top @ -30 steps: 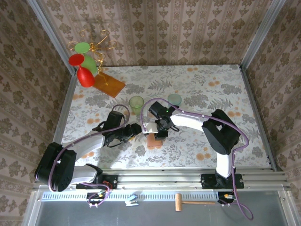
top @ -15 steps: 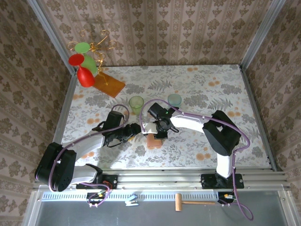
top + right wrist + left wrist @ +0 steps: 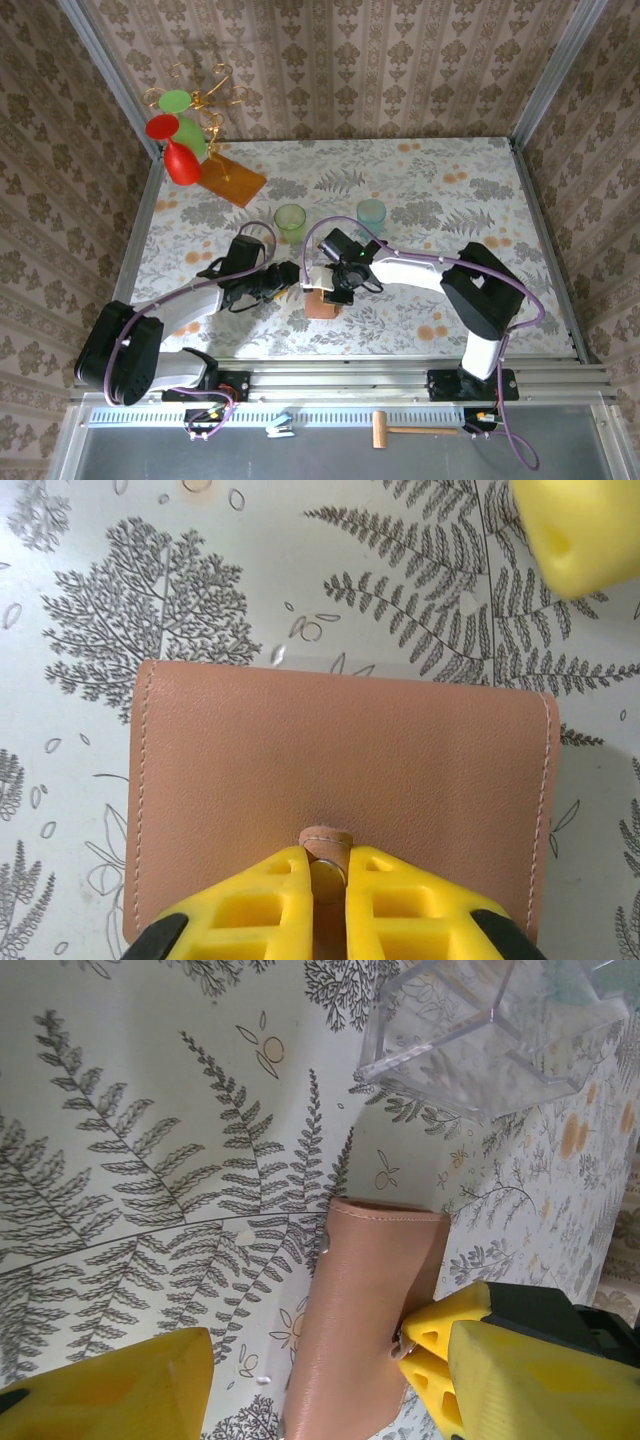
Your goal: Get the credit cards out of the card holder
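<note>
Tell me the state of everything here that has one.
card holder: closed, lying flat.
clasp tab: pinched between the right pincer's fingers.
right pincer: shut on the card holder's clasp tab.
left pincer: open, near the card holder's edge.
green cup: upright.
blue cup: upright.

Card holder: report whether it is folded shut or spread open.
Folded shut: the tan-brown leather card holder lies flat, outer leather up, and the right gripper's yellow fingers pinch its small tab.
</note>
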Robot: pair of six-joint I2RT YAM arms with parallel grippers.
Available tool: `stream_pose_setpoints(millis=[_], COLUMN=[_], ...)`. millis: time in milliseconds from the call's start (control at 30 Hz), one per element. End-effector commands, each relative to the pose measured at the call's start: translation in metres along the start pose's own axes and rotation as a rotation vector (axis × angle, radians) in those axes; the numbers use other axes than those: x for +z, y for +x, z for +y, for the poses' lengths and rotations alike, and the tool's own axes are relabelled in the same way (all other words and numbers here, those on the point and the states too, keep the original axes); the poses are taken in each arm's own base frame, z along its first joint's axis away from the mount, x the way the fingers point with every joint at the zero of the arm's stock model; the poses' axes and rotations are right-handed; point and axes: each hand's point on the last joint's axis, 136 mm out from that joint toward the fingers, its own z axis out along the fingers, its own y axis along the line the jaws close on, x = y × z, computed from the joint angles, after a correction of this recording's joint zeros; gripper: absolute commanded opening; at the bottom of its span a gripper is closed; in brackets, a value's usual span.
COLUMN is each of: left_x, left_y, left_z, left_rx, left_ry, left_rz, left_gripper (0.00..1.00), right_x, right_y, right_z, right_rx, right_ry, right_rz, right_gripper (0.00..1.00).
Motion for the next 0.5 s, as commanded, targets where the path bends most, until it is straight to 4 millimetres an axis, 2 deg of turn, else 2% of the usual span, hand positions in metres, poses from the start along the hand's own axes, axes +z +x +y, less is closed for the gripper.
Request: stream_pose_setpoints(millis=[0, 67, 267, 367, 467], left_x=[0.002, 0.004, 0.008, 0.009, 0.010], left_y=[-0.004, -0.004, -0.006, -0.008, -0.009], left_z=[-0.020, -0.020, -0.021, -0.022, -0.020], left_rx=[0.017, 0.017, 0.019, 0.024, 0.024], left_ry=[0.058, 0.057, 0.054, 0.051, 0.049], left_rz=[0.008, 0.013, 0.031, 0.037, 0.045], left_gripper=[0.64, 0.64, 0.65, 0.65, 0.66], right_x=[-0.010, -0.013, -0.018, -0.023, -0.029], right_y=[-0.020, -0.019, -0.016, -0.015, -0.015], right_z=[0.004, 0.004, 0.006, 0.000, -0.016], right_rx=[0.022, 0.039, 0.107, 0.182, 0.320], right_ry=[0.012, 0.022, 0.048, 0.087, 0.171], right_rz=[-0.104, -0.116, -0.145, -0.150, -0.155], right_gripper=[0.11, 0.12, 0.22, 0.37, 0.48])
